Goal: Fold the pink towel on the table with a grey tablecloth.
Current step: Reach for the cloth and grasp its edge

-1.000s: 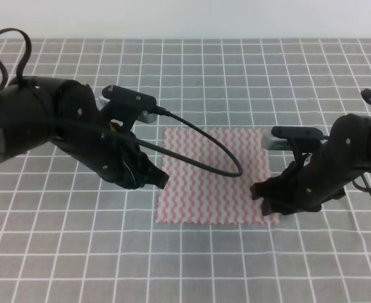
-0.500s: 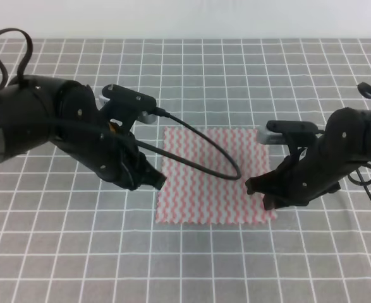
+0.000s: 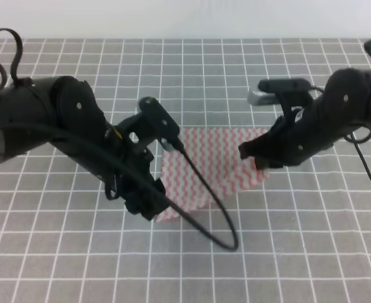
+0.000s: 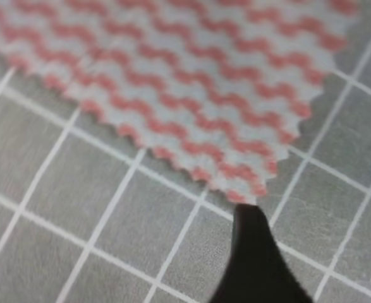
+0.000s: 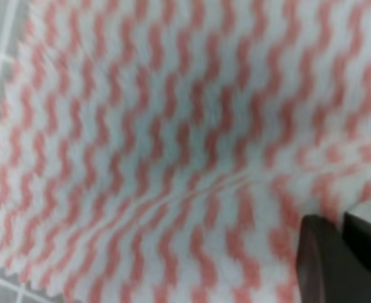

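The pink towel (image 3: 207, 164), striped in pink-red and white zigzags, lies on the table with a grey tablecloth (image 3: 78, 252). My right gripper (image 3: 258, 163) is shut on the towel's near right corner and holds it raised, so the towel's right side slopes up off the cloth. In the right wrist view the towel (image 5: 160, 145) fills the frame, creased toward the right gripper (image 5: 337, 259). My left gripper (image 3: 148, 205) sits low at the near left corner. One dark fingertip (image 4: 251, 233) touches the corner of the towel (image 4: 191, 95), and the jaws look open.
A black cable (image 3: 204, 208) from the left arm loops over the towel's near left part and onto the grey tablecloth (image 4: 78, 208) in front. A pale wall runs along the table's far edge (image 3: 185, 39).
The right gripper has lifted the towel's near right corner and carried it back. The left arm has swung down to the near left corner, dragging its cable forward.
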`<act>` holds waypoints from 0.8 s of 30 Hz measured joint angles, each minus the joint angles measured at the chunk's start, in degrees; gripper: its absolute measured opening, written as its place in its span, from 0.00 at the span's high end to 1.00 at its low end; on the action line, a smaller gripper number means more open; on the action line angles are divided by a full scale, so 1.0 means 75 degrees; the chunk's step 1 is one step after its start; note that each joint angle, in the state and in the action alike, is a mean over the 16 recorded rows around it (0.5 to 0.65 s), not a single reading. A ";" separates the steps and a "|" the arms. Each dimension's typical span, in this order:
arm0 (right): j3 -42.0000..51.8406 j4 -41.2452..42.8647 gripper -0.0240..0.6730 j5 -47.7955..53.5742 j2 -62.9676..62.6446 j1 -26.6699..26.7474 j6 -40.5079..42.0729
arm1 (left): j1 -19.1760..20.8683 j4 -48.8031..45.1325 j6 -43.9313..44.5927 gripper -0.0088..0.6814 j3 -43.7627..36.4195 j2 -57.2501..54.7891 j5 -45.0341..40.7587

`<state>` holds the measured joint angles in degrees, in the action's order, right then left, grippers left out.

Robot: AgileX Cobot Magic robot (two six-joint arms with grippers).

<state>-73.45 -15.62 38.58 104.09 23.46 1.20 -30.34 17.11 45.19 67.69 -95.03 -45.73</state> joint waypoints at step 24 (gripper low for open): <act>-0.0513 -0.0018 0.99 -0.0186 0.0296 -0.0009 0.0271 | -0.1328 -0.1894 0.0637 0.35 0.0003 -0.0503 0.1072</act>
<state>-77.30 -15.76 37.19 106.30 23.39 3.24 -40.30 2.91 49.97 67.71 -98.81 -37.69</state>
